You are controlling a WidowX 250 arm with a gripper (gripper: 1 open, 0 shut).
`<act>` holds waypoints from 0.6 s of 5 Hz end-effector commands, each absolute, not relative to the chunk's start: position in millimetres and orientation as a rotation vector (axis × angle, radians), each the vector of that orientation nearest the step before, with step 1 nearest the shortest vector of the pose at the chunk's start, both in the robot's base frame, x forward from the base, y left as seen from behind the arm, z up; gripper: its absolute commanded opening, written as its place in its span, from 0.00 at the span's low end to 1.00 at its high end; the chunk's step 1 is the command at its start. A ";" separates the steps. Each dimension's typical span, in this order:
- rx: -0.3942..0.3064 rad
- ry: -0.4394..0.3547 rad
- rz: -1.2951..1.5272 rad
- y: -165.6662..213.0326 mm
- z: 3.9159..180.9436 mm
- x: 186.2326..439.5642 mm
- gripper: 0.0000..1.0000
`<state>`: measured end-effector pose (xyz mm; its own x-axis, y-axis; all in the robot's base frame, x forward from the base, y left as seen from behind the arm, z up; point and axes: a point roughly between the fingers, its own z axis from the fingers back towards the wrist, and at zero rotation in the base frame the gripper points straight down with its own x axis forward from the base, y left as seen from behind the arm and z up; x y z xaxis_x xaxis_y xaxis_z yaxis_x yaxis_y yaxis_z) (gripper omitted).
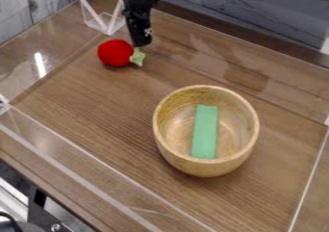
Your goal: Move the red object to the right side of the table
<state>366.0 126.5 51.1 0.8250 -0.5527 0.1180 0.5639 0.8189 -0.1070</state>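
Camera view: red strawberry toy lies sideways, green leafy tip pointing right toward the gripper; jaw state unclear.

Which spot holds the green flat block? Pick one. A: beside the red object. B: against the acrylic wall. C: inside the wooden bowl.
C: the green flat block lies on the floor of the wooden bowl, well apart from the red object.
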 end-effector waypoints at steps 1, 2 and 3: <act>-0.107 -0.142 -0.598 123.1 77.7 371.1 0.00; -0.104 -0.166 -0.597 117.7 91.3 372.1 0.00; -0.100 -0.192 -0.595 112.4 105.3 372.4 0.00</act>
